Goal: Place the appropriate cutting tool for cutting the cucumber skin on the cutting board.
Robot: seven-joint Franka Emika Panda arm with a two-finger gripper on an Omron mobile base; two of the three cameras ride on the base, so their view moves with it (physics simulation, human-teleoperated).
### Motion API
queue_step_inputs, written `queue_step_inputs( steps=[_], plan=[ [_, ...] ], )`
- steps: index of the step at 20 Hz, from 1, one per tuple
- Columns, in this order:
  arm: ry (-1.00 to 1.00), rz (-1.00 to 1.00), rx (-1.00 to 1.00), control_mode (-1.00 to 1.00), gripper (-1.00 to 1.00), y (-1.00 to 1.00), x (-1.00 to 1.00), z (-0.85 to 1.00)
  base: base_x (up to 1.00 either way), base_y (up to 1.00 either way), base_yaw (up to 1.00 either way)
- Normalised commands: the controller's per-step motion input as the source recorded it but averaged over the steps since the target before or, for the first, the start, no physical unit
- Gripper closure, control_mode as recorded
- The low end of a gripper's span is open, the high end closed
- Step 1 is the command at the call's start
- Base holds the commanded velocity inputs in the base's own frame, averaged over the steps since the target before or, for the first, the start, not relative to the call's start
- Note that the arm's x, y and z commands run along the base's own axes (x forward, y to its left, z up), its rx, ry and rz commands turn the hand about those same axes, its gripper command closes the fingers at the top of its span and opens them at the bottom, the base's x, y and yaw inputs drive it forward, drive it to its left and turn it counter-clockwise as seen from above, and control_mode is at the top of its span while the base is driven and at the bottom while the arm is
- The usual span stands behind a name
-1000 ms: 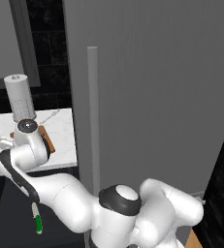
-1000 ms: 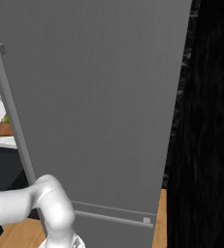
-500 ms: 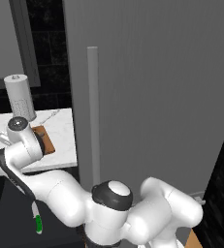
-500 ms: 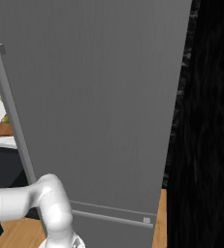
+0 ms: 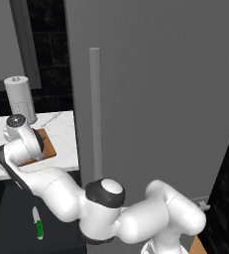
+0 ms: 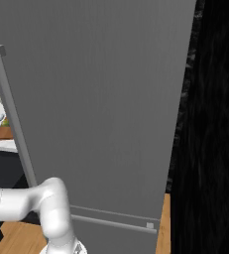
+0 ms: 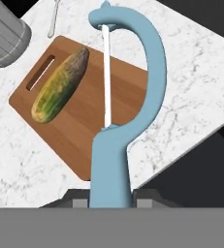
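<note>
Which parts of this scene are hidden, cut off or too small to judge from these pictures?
- Gripper, hand view: the fingertips show near the bottom edge; the peeler handle covers the gap between them.
- Cutting board, left base view: mostly hidden behind the arm's wrist.
- Cucumber, right base view: a tiny sliver beside the fridge handle; shape unreadable.
- Knife, left base view: too small to see blade detail.
- Grey canister, hand view: cut off by the top left corner.

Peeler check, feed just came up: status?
Gripper shut on peeler. Above cutting board, not down yet. Cucumber lies on board; bare wood beside it.
</note>
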Motion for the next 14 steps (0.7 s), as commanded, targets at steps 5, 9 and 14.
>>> queue_step_inputs(
  steps=[5, 9, 14],
  plan=[
    [0.09, -0.05, -0.01, -1.00, 1.00, 0.00, 0.24, -0.11, 0.00, 0.00, 0.00],
    [0.10, -0.01, 0.00, -1.00, 1.00, 0.00, 0.23, -0.23, 0.00, 0.00, 0.00],
    [0.11, -0.01, 0.00, -1.00, 1.00, 0.00, 0.30, -0.28, 0.00, 0.00, 0.00]
  ],
)
